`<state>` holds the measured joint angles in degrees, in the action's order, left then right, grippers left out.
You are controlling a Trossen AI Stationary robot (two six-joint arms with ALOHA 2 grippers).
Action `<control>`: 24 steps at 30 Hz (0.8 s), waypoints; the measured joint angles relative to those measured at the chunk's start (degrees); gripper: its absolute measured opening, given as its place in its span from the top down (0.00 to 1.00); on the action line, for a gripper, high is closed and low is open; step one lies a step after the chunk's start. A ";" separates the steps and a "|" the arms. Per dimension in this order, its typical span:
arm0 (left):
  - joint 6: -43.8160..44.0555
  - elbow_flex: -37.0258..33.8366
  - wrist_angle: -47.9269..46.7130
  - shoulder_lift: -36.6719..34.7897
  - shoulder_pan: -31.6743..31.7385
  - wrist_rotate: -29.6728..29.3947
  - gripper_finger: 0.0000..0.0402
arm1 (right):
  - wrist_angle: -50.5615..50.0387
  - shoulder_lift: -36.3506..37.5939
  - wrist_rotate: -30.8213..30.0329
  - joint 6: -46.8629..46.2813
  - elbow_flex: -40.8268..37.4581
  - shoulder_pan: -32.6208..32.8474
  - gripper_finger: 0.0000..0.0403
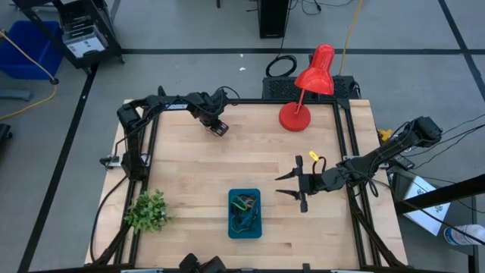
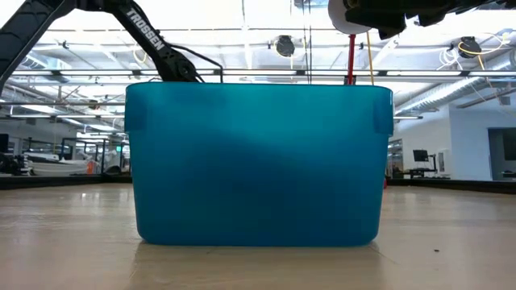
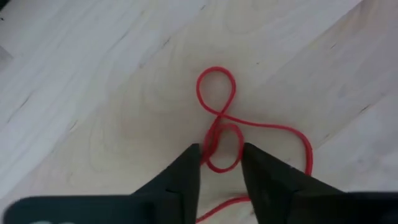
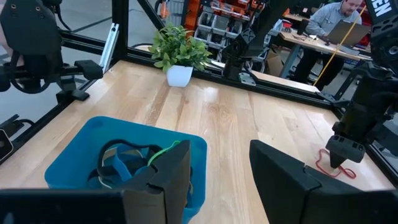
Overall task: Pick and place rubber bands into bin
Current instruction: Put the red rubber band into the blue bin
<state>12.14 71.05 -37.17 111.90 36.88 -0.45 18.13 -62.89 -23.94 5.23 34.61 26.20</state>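
Note:
A red rubber band [image 3: 249, 124], twisted into a figure of eight, lies flat on the wooden table near its far edge. My left gripper [image 3: 221, 158] points down at it, open by a narrow gap, with one loop of the band between its fingertips. It also shows in the right wrist view [image 4: 341, 155]. The teal bin [image 1: 245, 224] stands near the table's front edge and holds several bands [image 4: 127, 162] in black, green and blue. My right gripper [image 1: 291, 185] is open and empty, just right of the bin. My left gripper comes at the red band from above, its fingers [image 3: 186, 171] on either side of the band's near loop [image 3: 217, 167], which lies on the table. I cannot tell whether the fingers touch the band.
A red desk lamp [image 1: 307, 91] stands at the table's far right. A small potted plant [image 1: 148, 211] stands at the front left. The bin's wall [image 2: 254, 161] fills the low view. A person sits at a desk beyond the table [image 4: 339, 15].

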 joint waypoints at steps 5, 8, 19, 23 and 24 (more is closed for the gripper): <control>-0.02 -0.02 0.32 0.02 0.00 0.25 0.83 | 0.00 0.00 0.02 0.00 0.00 0.00 0.60; -0.97 -0.02 0.48 0.04 0.00 0.42 0.90 | 0.00 0.00 0.02 0.00 0.00 0.00 0.60; -4.83 -0.38 0.83 -1.67 0.00 0.58 0.99 | 0.00 0.00 0.02 0.00 0.00 -0.01 0.60; -4.96 -0.31 0.72 -7.70 0.00 0.63 0.99 | 0.00 0.00 0.02 -0.02 0.00 -0.02 0.60; -4.96 -0.31 0.70 -9.42 0.00 0.63 0.99 | 0.02 0.00 0.02 -0.02 0.00 -0.02 0.60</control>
<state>7.18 70.74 -36.47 102.48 36.88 0.19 18.15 -62.90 -23.92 5.22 34.61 26.17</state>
